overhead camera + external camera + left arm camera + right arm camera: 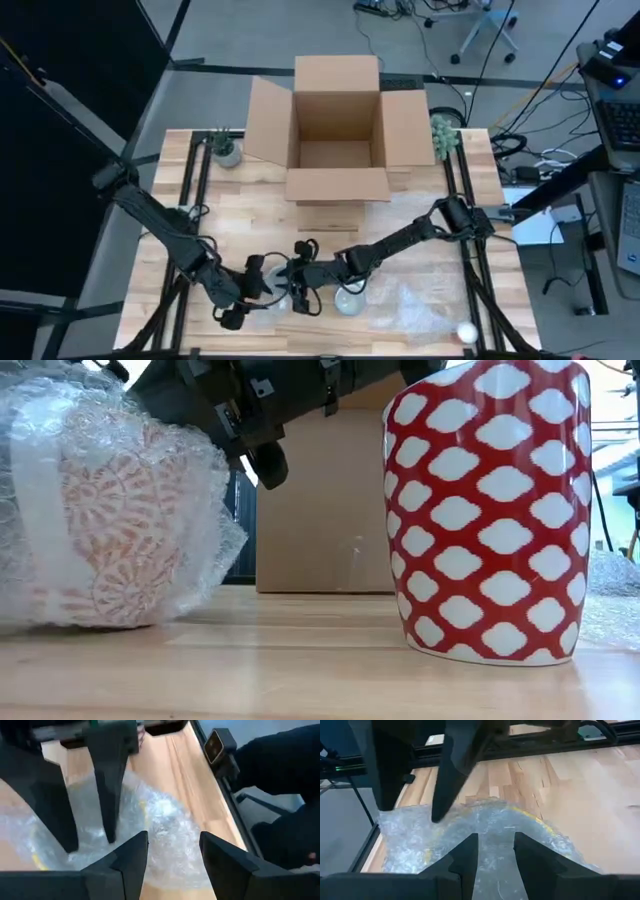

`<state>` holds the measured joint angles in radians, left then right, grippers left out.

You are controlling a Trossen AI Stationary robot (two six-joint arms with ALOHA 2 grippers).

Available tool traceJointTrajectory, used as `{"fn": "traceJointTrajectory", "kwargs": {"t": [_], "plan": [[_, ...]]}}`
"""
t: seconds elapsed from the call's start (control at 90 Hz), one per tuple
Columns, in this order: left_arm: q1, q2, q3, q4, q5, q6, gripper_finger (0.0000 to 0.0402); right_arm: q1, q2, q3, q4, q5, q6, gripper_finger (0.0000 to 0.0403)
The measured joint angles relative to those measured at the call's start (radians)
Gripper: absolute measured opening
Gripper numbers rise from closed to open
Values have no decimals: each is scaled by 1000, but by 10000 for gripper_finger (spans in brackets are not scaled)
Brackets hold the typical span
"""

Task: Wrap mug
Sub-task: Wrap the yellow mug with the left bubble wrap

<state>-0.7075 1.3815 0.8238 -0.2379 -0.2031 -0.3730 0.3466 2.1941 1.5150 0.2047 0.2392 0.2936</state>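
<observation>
Mug, orange-and-white floral pattern [110, 520]: lies enclosed in bubble wrap [60, 490] on the wooden table [300, 670], near the front edge, between the two grippers as the high view shows them. A strip of white tape runs over the wrap in the low view.

Left gripper [262, 283]: low over the wrapped mug at front centre; in its wrist view the two fingers [130, 865] stand apart with bubble wrap showing between them, gripping nothing visible.

Right gripper [300, 280]: just beside the left one, facing it over the same bundle; its fingers [465, 860] likewise stand apart above the wrap, with the opposite gripper's fingers reaching down to the plastic beyond.

Second mug, red with white lattice pattern [487, 510]: upright and unwrapped, just beside the bundle.

Loose bubble wrap sheet [420, 305]: spread on the table at front right, under the right arm.

Cardboard box [335, 125]: flaps open, at the back centre of the table.

Small potted plants: one at the back left corner [226, 148], one at the back right corner [444, 133].
</observation>
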Motion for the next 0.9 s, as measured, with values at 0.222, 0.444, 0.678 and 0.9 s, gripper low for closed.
{"fn": "traceJointTrajectory", "kwargs": {"t": [0.222,0.444,0.678,0.9], "plan": [[53,101,8,-11,6,16,171,0,0,0,-1,3,1,114],[65,178,14,7,52,24,171,0,0,-1,0,3,-5,114],[67,198,15,42,52,17,171,3,-45,-3,-70,-15,-65,114],[68,187,11,46,64,8,171,9,-170,-5,-314,-20,-104,115]]}}
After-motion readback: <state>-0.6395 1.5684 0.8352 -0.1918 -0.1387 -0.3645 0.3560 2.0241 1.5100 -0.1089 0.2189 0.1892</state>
